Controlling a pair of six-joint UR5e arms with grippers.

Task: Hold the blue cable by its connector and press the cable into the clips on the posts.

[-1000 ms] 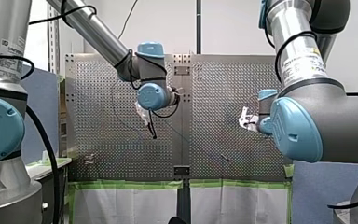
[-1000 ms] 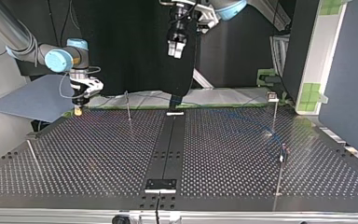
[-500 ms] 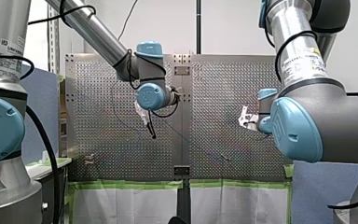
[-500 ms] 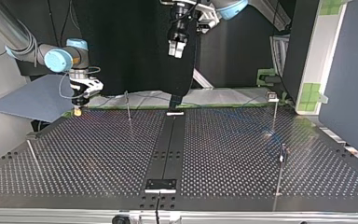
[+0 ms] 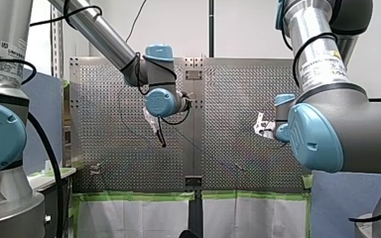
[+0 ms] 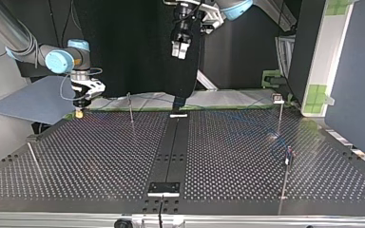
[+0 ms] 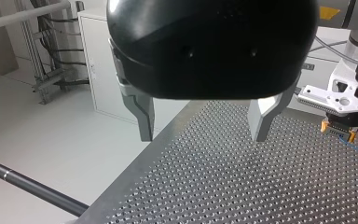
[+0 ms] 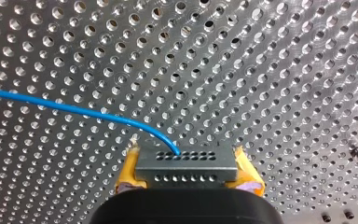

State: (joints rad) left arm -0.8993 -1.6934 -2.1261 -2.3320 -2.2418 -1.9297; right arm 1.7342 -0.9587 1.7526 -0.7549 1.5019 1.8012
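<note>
**Perforated table: connector gripped, cable yet to clip**

Perforated metal table (image 8: 270, 65) fills the right wrist view. Our right gripper (image 8: 186, 175) is clamped on the connector (image 8: 186, 161), with its yellow pads (image 8: 129, 170) pressing the two ends, low over the table at the top view's far left. The blue cable (image 8: 74, 108) leaves the connector's face and curves away across the table. We judge the cable light, thin and limp. It will likely sag and trail, so the rigid connector is the sound place to hold, and pulls should be gentle. Our left gripper (image 7: 205, 126) hangs high, fingers apart and empty. Posts (image 6: 130, 109) with clips (image 6: 278, 99) stand well apart. We cannot tell whether any clip holds the cable.
</note>
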